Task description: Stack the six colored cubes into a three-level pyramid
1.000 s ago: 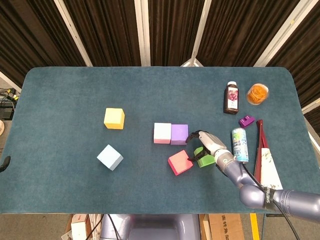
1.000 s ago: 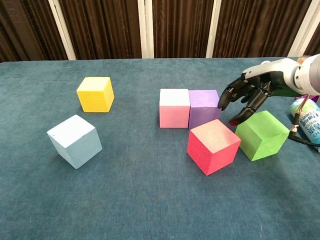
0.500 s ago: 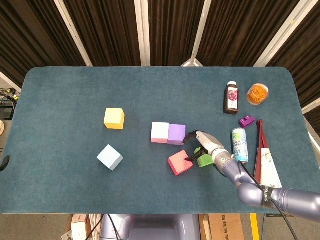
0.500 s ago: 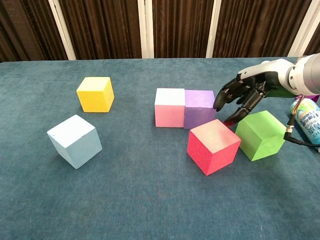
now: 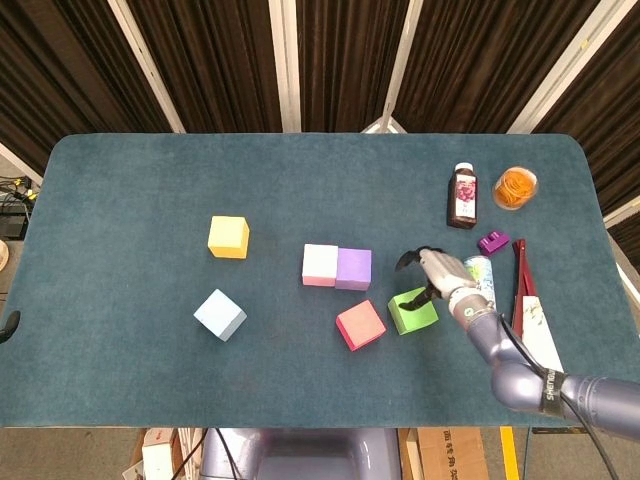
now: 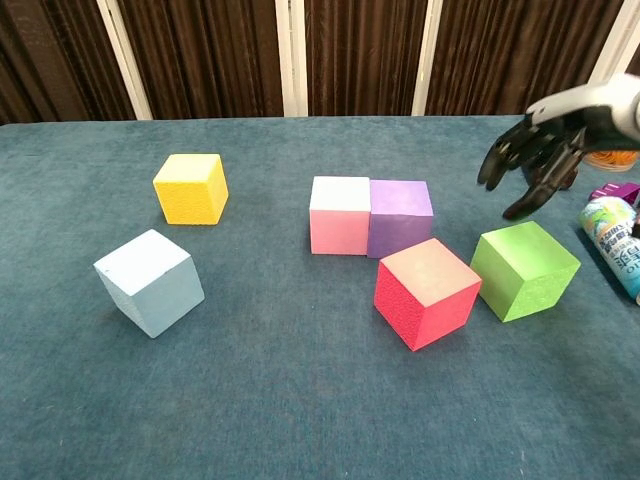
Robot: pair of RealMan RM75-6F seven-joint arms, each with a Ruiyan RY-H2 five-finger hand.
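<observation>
Right robot hand [image 5: 437, 270] [image 6: 535, 160] hangs above the surface [image 5: 130, 200] [image 6: 260, 400], just up-right of the green cube [image 5: 412, 310] [image 6: 524, 269]; fingers spread and curled downward, holding nothing, not touching any cube. Left robot hand isn't in chest view, only a fingertip shows at the left edge of head view.

Cubes: 6 total, all lying flat on the surface, none stacked.
- 1 pink cube [image 5: 320, 265] [image 6: 340, 214] and 1 purple cube [image 5: 353, 269] [image 6: 400, 217], side by side, faces touching, approx. mid-surface.
- 1 red cube [image 5: 361, 324] [image 6: 426, 292], turned at an angle, just in front of the purple one; in chest view its back corner looks to be at the purple cube's front face, contact hard to confirm.
- 1 green cube, also angled, just beside red on the right w/ a small gap.
- 1 yellow cube [image 5: 228, 237] [image 6: 190, 187] and 1 light blue cube [image 5: 220, 314] [image 6: 149, 281], well apart from the rest on the left side.

Other stuff, right side: 1 dark bottle [image 5: 462, 196], 1 tub of orange contents [image 5: 515, 188], 1 small purple object [image 5: 493, 241], 1 printed can [image 5: 480, 284] [image 6: 620, 243] partly behind the hand in head view and cut off by the frame edge in chest view, 1 red-and-white carton [image 5: 532, 318], print too small to read.
</observation>
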